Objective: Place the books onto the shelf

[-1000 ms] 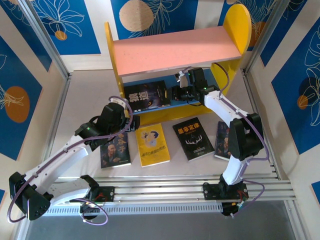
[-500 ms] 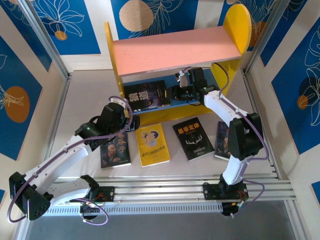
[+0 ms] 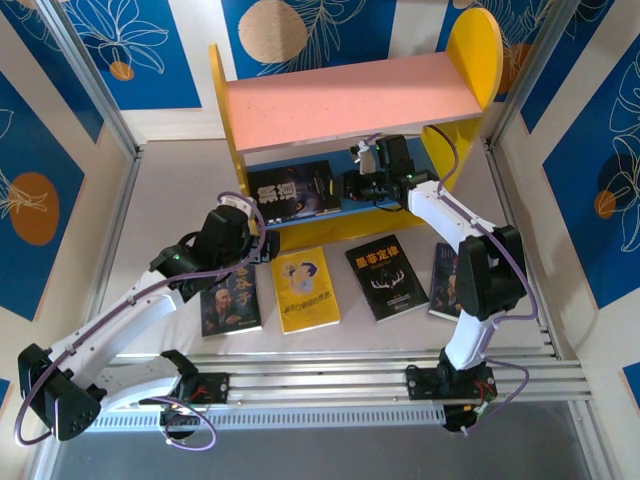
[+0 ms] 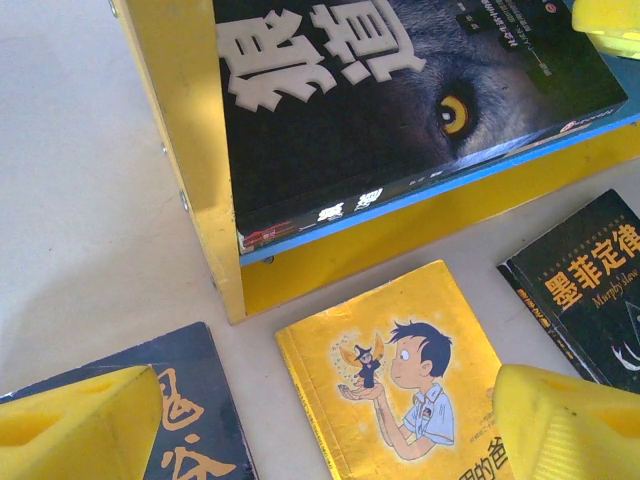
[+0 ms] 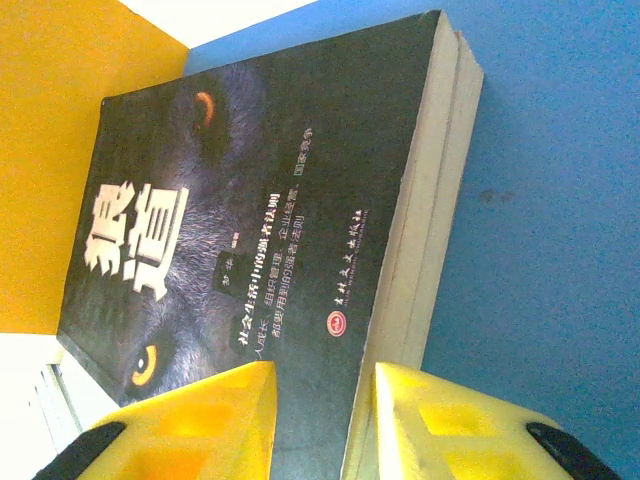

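so my right gripper [image 5: 325,380] is pinching the wolf book [image 5: 250,220] on the shelf [image 3: 350,95], left gripper [image 4: 325,400] hanging wide open over the yellow book [image 4: 400,340] just out front

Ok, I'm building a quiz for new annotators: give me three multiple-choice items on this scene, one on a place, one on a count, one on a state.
1. Where does the wolf book lie? A on the pink upper board; B on the blue lower board; C against a wall.
2. How many books lie on the table? A two; B four; C six.
3. The left end effector is: A open, nothing between its fingers; B shut on a book; C shut on the shelf's side.
Key: B, blue shows under it; B, left portrait book, yellow book, antler book, right portrait book; A, its fingers stand wide apart over the books.
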Controlling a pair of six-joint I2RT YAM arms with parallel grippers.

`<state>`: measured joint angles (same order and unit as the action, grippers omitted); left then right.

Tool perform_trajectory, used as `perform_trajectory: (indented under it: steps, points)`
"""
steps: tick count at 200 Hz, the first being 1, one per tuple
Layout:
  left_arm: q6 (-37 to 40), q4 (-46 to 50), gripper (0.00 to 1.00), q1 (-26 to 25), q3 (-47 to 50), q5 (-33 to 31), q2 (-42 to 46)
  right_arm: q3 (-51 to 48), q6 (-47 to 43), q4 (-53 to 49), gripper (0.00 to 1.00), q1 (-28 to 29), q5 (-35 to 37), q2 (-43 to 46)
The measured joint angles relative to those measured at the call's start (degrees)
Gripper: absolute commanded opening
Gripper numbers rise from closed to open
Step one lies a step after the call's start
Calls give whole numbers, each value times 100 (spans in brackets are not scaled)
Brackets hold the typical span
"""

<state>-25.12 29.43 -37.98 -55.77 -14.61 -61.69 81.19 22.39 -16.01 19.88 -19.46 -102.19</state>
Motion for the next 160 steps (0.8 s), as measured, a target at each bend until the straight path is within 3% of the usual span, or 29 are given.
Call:
perform_trajectory:
  steps: [73, 119, 160]
  points:
    - [0, 2, 86, 0, 0, 0, 2, 46, 24, 9, 32, 0, 2, -37]
    - [0, 68, 87, 0, -2, -103, 57, 46, 2, 15, 48, 4, -2, -37]
    - [-15, 516, 88, 0, -190, -402, 90, -4, -116, -31, 53, -81, 96, 155]
